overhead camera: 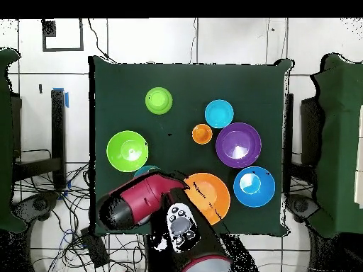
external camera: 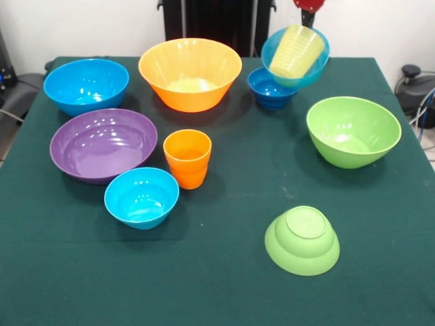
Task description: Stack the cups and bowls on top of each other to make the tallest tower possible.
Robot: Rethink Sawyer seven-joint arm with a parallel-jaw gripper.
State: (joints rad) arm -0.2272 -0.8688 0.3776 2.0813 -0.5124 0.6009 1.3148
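Note:
My gripper (external camera: 309, 17) shows only at the top edge, shut on the far rim of a small light blue bowl (external camera: 271, 47). That bowl hangs tilted over the small dark blue bowl (external camera: 266, 89), with the pale yellow cup (external camera: 297, 51) lying inside it. The orange cup (external camera: 187, 157) stands upright mid-table, to the right of the purple bowl (external camera: 103, 144) and a second small light blue bowl (external camera: 141, 197). The large orange bowl (external camera: 190, 71), blue bowl (external camera: 86, 85) and lime green bowl (external camera: 353, 130) stand apart. A small green bowl (external camera: 302, 240) lies upside down near the front.
In the overhead view my red arm (overhead camera: 142, 198) covers the held bowl and the dark blue one; only a teal sliver (overhead camera: 145, 170) shows. The green tablecloth (external camera: 224, 285) ends close behind the orange bowl (overhead camera: 209, 197). Cables lie on the floor around the base.

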